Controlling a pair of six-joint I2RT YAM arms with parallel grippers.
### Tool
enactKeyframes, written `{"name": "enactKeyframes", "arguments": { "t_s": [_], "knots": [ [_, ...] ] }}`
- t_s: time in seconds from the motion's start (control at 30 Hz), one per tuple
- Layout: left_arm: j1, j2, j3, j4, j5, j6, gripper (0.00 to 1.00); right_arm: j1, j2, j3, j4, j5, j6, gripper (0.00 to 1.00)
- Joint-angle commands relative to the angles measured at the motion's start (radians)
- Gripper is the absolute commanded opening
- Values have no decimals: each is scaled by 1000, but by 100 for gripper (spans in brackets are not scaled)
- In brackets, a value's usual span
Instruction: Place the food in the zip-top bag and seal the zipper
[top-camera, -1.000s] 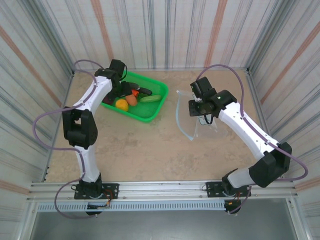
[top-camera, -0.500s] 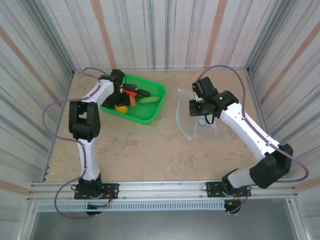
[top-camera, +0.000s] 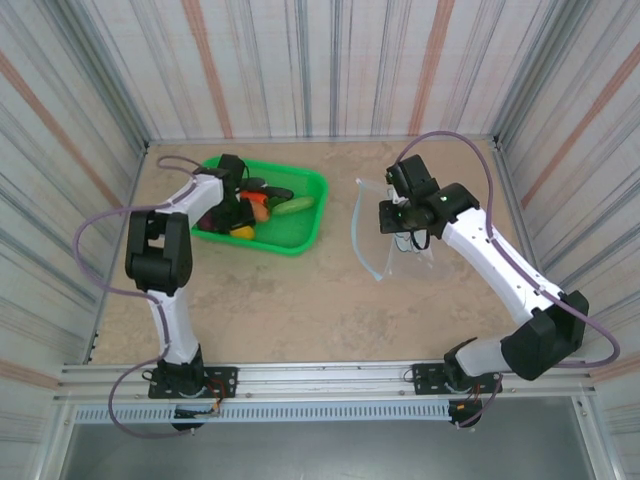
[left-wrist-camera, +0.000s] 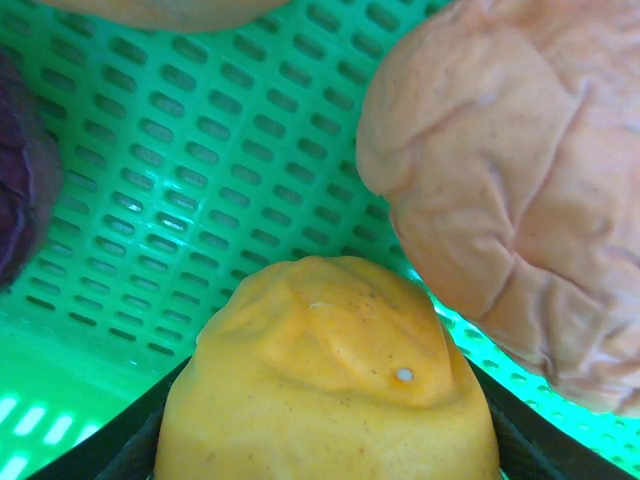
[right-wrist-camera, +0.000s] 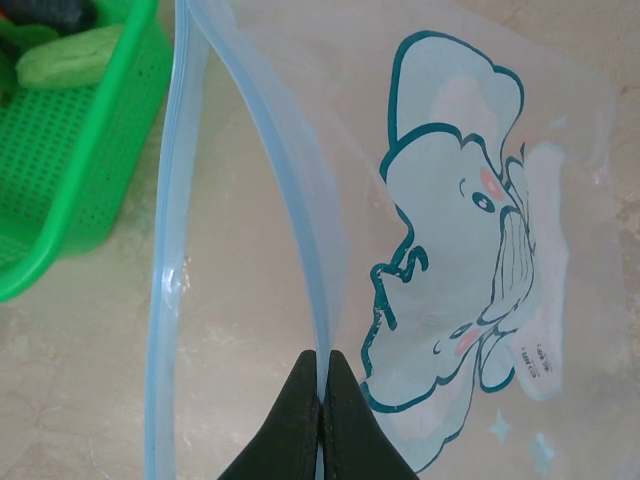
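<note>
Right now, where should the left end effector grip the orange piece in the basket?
Across its widest part, along the left end effector's present line: its fingers flank the orange piece. The piece narrows at its far end, so a pinch there may slip. In the left wrist view the brownish piece crowds its right; the green basket floor on its left is bare.

High rear overview; close wrist views; shared basket (top-camera: 300, 228)

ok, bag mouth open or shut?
Open: the two strips of the zipper spread apart above the right claw, which pinches one strip of the zip-top bag.
</note>
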Motion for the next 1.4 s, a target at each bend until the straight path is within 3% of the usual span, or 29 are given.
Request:
{"name": "enactKeyframes", "arguments": {
  "t_s": [0.0, 0.3, 0.43, 0.63, 0.77, 0.9, 1.17, 1.37],
  "knots": [
    [-24, -83, -66, -36, 50, -85, 55, -8, -33, -14, 5, -18, -16, 0],
    [-121, -267, 34, -152, -77, -14, 57, -8, -32, 11, -5, -58, 33, 0],
    [-192, -328, 87, -177, -75, 12, 57, -8, -26, 25, -1, -98, 65, 0],
    [-321, -366, 198, -129, 89, 40, 58, -8, -1, 47, 7, -145, 114, 0],
    [-356, -380, 177, 63, 315, -7, 57, -8, 0, 61, 10, -174, 138, 0],
    [-406, -324, 186, 211, 437, -81, 57, -8, 1, 72, 3, -186, 141, 0],
    [-510, -190, 269, 279, 465, -132, 56, -8, -8, 81, -15, -202, 143, 0],
    [-546, -91, 323, 249, 386, -157, 57, -8, -23, 97, -14, -261, 148, 0]
  ]
}}
